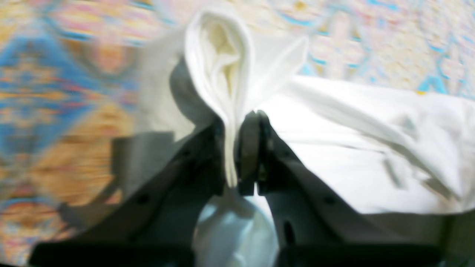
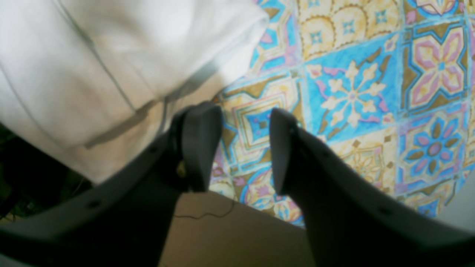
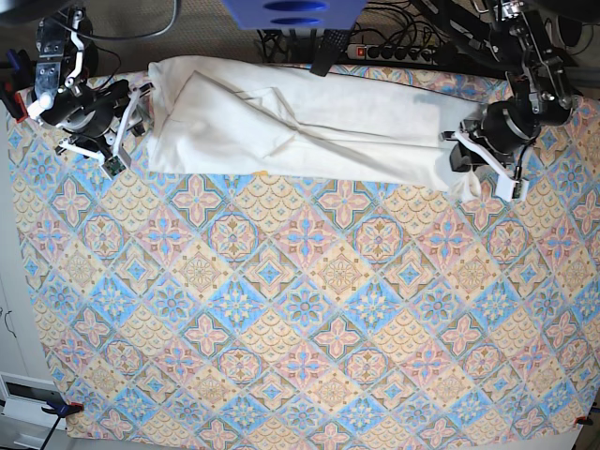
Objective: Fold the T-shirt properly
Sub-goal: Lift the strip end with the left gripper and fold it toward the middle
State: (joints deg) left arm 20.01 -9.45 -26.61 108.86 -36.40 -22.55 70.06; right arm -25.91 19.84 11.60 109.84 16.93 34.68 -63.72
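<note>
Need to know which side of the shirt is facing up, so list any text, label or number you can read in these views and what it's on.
None can be read.
T-shirt: only plain white cloth shows in all three views; no print, no tag.
Tablecloth: tile pattern only, no lettering.
Blue object at the base view's top edge: no legible marking.

- Your left gripper [image 1: 243, 148] sits at the upper right of the base view, jaws pinched together on a bunched fold of the T-shirt [image 3: 300, 127], wrist angled down and inward.
- Your right gripper [image 2: 241, 144] sits at the upper left, jaws parted with nothing between them, just beside the cloth's edge.
</note>
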